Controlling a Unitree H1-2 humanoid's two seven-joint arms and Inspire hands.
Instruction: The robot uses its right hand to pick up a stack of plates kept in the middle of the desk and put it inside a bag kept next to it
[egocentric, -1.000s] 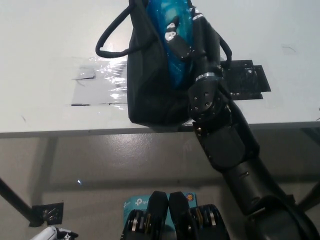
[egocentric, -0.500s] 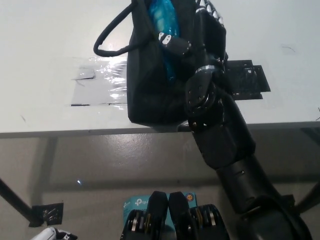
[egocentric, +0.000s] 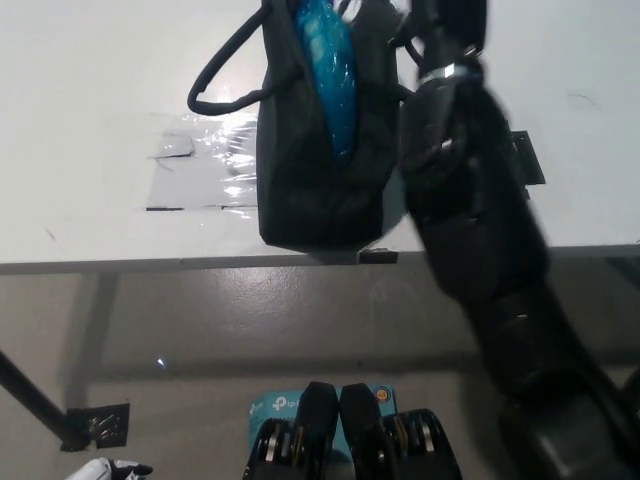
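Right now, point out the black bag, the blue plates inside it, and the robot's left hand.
black bag (egocentric: 310, 200), head view, on its front side wall.
blue plates (egocentric: 330, 70), head view, on the exposed blue surface.
left robot hand (egocentric: 110, 469), head view, on the white part at the bottom edge.

Bag (egocentric: 320, 190): on the desk (egocentric: 90, 120) near its front edge, just left of the right arm (egocentric: 470, 210). Stack of plates (egocentric: 328, 75): inside the bag, upright on edge. Bag handle (egocentric: 215, 75): lying left of the bag. Left hand (egocentric: 110, 468): far below-left, beneath desk level.
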